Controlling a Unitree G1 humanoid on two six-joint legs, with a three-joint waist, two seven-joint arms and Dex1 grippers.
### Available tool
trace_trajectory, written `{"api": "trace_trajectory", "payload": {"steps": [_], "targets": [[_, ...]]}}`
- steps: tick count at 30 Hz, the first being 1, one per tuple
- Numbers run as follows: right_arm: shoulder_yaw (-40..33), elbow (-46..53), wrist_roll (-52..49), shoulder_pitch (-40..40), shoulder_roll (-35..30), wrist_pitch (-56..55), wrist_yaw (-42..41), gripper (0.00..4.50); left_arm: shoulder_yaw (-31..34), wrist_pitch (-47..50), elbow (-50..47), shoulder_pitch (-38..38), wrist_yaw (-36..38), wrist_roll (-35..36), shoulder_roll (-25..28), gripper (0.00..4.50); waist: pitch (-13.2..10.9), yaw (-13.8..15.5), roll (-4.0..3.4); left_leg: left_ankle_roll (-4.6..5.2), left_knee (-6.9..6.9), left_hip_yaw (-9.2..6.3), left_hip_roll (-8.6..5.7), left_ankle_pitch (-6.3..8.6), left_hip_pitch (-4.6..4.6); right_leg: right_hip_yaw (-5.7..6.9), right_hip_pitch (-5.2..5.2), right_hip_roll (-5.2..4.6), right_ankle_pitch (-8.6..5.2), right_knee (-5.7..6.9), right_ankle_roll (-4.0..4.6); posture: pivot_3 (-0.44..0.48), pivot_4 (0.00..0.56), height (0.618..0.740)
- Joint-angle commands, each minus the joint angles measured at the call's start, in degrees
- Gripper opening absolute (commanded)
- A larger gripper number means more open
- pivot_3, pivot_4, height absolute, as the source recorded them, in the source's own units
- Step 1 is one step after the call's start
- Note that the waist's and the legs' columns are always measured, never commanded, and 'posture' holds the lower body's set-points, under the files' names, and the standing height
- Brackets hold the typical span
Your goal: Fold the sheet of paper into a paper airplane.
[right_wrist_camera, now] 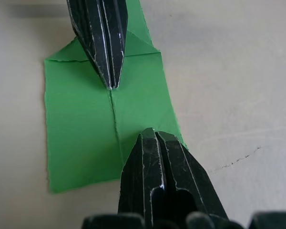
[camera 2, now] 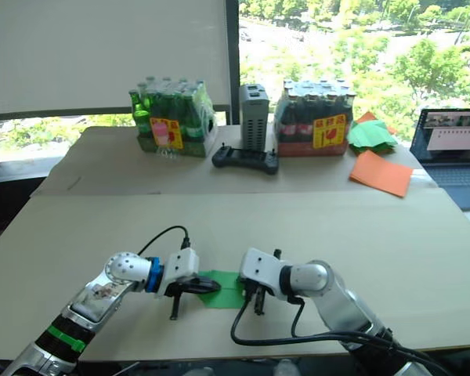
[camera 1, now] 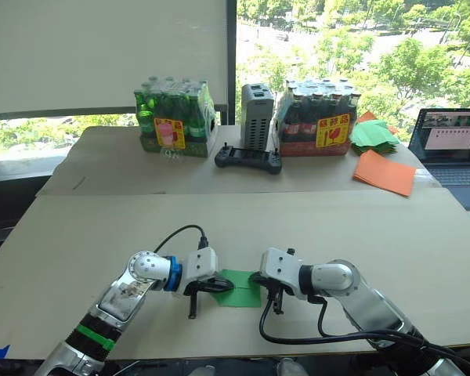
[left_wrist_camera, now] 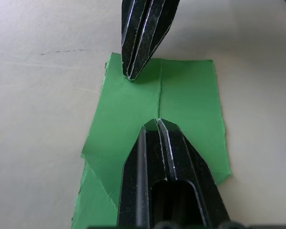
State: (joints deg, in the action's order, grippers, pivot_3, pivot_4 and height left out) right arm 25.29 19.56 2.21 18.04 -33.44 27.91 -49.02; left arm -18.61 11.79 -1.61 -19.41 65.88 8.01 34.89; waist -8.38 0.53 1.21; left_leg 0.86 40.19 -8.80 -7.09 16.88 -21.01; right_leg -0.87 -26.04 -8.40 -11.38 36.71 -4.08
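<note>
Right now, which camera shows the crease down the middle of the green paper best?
The left wrist view: the sheet of paper lies flat, its centre crease running between both closed end effector tips. The right wrist view shows it similarly; the head views show a small green patch.

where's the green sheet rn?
The sheet of paper lies flat on the near half of the table, between the left claw and right claw, both shut, tips pressing it.

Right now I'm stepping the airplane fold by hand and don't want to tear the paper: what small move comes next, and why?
Probably run the closed left gripper along the centre crease while the right gripper holds the paper still. The sheet of paper lies flat on the table, the closed left tip rests on that crease with the closed right tip beside it, and corner flaps are already folded at the left gripper's end. Sharpening the crease seems to come first.
</note>
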Motion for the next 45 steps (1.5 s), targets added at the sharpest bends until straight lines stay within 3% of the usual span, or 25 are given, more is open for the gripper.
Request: {"api": "trace_trajectory", "payload": {"steps": [1,8,13,26,31,36,41,45], "targets": [[1.4,-1.3,1.1,-0.9,-0.7,1.5,-0.6,0.02,0.6,-0.6,2.3,1.4,0.0,-1.4,1.9,0.0,0.0,0.0,0.01,0.0,0.0,0.0,0.0,0.0,0.02,0.0,0.01,0.0,0.0,0.0,0.0,0.0,0.15,0.711],[1.5,-1.8,1.2,-0.5,-0.8,1.4,-0.7,0.02,2.1,-1.4,3.1,3.2,0.2,-1.0,4.1,0.0,0.2,-0.2,0.02,0.06,-0.14,0.0,0.01,0.03,0.2,-0.01,0.13,0.0,0.0,-0.02,0.0,0.0,0.15,0.711],[1.6,-2.1,1.3,-0.3,-0.9,1.4,-0.6,0.02,4.3,-0.9,2.4,5.4,0.4,0.0,6.3,0.0,0.2,-0.4,-0.03,0.38,-0.5,-0.04,0.1,0.23,0.93,0.02,0.88,0.07,-0.04,-0.34,-0.04,0.0,0.15,0.711],[1.5,-2.2,1.2,0.2,-0.7,1.3,-0.6,0.02,8.8,-0.5,0.9,8.0,0.8,1.1,10.0,0.0,0.2,-0.6,-0.08,0.4,-0.52,-0.06,0.12,0.24,1.02,0.04,1.01,0.1,-0.03,-0.52,-0.04,0.0,0.15,0.711],[-2.4,1.4,-2.1,0.7,1.0,2.0,0.3,0.02,12.6,3.9,-4.6,8.3,-0.2,4.9,10.3,0.0,0.2,-0.7,-0.06,0.4,-0.52,-0.06,0.12,0.24,0.95,0.04,0.94,0.11,-0.03,-0.51,-0.04,0.0,0.15,0.711],[-8.9,10.4,-9.5,1.9,2.3,9.5,0.4,0.02,19.3,13.6,-12.3,9.7,-2.0,12.4,11.7,0.0,0.0,-0.7,-0.07,0.34,-0.48,-0.13,0.1,0.21,0.58,0.06,0.61,0.1,-0.02,-0.52,-0.03,0.0,0.15,0.711],[-14.5,15.1,-17.6,2.7,2.5,17.8,0.3,1.63,23.8,20.6,-16.9,12.4,-3.4,19.1,11.4,0.0,0.0,-0.8,-0.08,0.23,-0.49,-0.13,0.09,0.26,0.59,0.06,0.66,0.1,-0.04,-0.67,-0.06,0.0,0.15,0.711],[-12.8,12.2,-17.6,3.5,0.7,18.7,0.5,3.01,23.7,21.9,-17.8,14.0,-2.9,21.1,11.7,0.0,0.0,-0.7,-0.09,0.28,-0.49,-0.12,0.07,0.3,0.59,0.06,0.67,0.09,-0.04,-0.7,-0.06,0.0,0.15,0.711]]}}
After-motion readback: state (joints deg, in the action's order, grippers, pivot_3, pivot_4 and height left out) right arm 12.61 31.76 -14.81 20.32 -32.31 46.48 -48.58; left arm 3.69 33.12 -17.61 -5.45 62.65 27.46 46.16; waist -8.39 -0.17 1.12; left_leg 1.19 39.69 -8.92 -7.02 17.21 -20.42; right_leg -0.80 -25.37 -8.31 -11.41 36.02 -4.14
